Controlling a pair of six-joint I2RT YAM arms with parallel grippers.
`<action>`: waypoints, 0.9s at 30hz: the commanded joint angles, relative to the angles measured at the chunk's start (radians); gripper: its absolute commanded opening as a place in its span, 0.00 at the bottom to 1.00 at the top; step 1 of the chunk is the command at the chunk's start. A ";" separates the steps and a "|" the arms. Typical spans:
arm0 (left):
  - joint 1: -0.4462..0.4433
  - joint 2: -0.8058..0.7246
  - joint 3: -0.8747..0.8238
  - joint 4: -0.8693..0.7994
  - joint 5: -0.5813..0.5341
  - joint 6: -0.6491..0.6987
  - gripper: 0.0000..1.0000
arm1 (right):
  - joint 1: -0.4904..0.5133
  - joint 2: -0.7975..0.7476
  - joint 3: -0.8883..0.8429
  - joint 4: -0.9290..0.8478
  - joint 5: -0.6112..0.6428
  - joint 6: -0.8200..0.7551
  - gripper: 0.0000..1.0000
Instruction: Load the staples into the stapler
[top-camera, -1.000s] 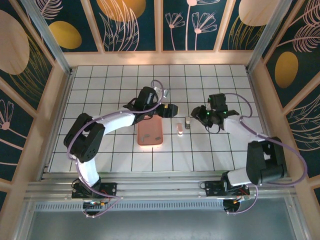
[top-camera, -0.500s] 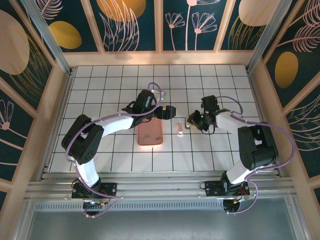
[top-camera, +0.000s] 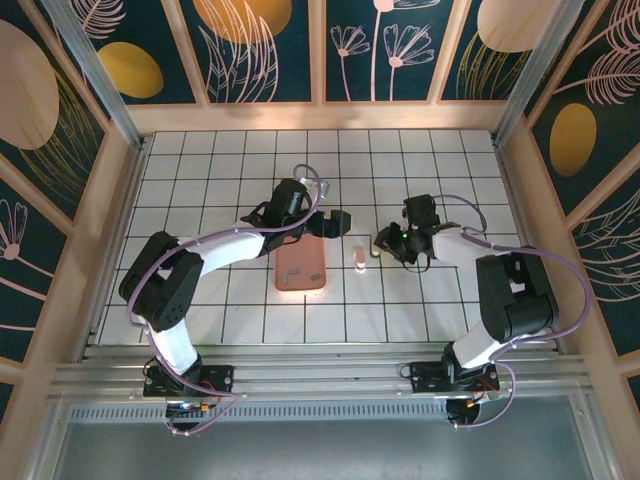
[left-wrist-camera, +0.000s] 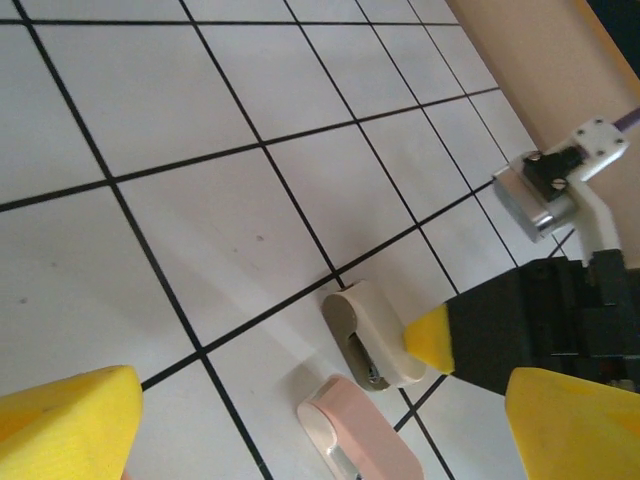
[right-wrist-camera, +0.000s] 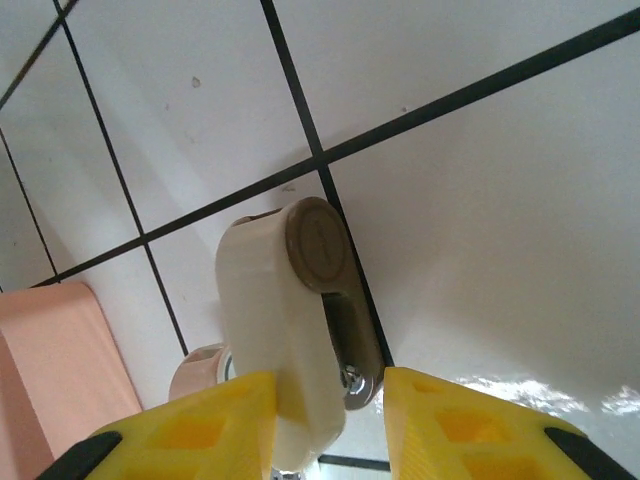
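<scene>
Where the white gridded table (top-camera: 200, 200) sits between wood-framed floral walls (top-camera: 400, 50), the pink stapler (top-camera: 358, 259) lies near its middle beside a salmon tray (top-camera: 300, 268); the right gripper (right-wrist-camera: 330, 378) pinches a cream block (right-wrist-camera: 270, 300) just beside it; the left gripper (top-camera: 338, 222) gapes empty.

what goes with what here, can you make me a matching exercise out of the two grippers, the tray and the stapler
Things:
1. left gripper
2. right gripper
3. tray
4. stapler

States:
a. salmon pink, lying flat on the tiles
b. straddles the cream block
c. lies between the tray and the cream block
d. open, holding nothing

Pairs: 1-d, 2-b, 3-a, 4-c
</scene>
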 joint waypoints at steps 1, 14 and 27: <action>0.027 -0.069 0.056 -0.052 -0.077 0.043 0.95 | -0.006 -0.093 0.083 -0.106 0.078 -0.034 0.36; 0.211 -0.423 -0.041 -0.157 -0.568 0.269 0.99 | -0.134 -0.370 0.022 0.217 0.304 -0.311 0.72; 0.474 -0.678 -0.738 0.506 -0.849 0.328 0.99 | -0.269 -0.368 -0.395 0.821 0.376 -0.553 0.99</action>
